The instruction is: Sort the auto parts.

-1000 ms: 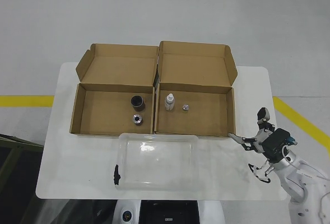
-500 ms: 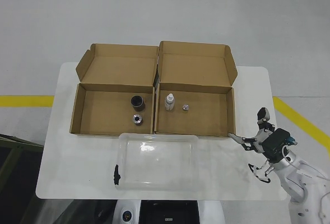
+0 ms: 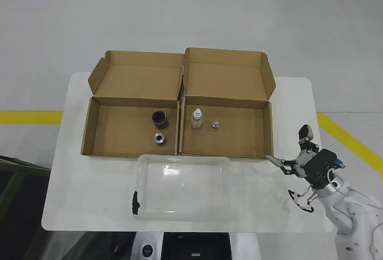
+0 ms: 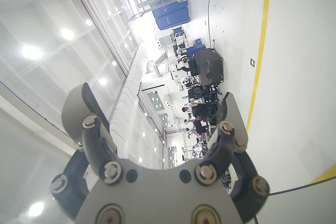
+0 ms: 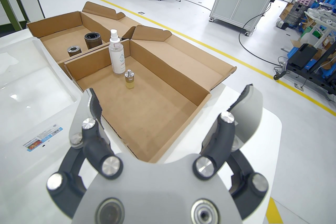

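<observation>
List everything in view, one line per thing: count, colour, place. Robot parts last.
Table: 1, white, under everything.
Cardboard boxes: 2, brown, lids open, side by side on the table's far half.
Dark cylinder: 1, black, in the left box.
Metal cylinder: 1, grey, left box, nearer the tray.
Spray bottle: 1, white, upright in the right box.
Small bottle: 1, yellowish with a metal cap, beside the spray bottle.
Tray: 1, clear plastic, in front of the boxes.
Black piece: 1, at the tray's near left corner; too small to identify.
Right tool: 1, grey and black, open, at the table's right edge.
Left tool: 1, grey and black, open, pointing into the room.
</observation>
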Controlling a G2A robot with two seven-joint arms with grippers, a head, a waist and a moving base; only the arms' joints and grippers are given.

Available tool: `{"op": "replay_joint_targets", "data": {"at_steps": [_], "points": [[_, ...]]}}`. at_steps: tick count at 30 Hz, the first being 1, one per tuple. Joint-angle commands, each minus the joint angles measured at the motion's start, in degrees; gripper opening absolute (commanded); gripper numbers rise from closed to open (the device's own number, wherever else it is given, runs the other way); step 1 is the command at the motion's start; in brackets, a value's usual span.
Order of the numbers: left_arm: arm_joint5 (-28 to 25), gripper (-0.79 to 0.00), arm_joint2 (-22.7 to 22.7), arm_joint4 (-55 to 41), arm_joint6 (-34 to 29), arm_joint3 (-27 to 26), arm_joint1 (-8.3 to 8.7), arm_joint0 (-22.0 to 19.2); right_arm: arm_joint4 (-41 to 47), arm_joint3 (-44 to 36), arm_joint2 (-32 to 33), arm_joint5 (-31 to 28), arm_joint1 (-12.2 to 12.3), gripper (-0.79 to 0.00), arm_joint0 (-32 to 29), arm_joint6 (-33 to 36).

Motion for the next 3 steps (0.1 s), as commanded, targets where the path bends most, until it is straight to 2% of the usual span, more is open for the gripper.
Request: {"op": "replay_joint_targets", "data": {"at_steps": [1, 3], "points": [[0.0, 0.0, 0.0, 0.0, 0.0, 0.0, 0.0, 0.0, 0.0, 0.0, 0.0, 0.0, 0.0, 0.0, 0.0, 0.0], [0.0, 0.0, 0.0, 0.0, 0.0, 0.0, 0.0, 0.0, 0.0, 0.0, 0.0, 0.0, 0.0, 0.0, 0.0, 0.0]]}}
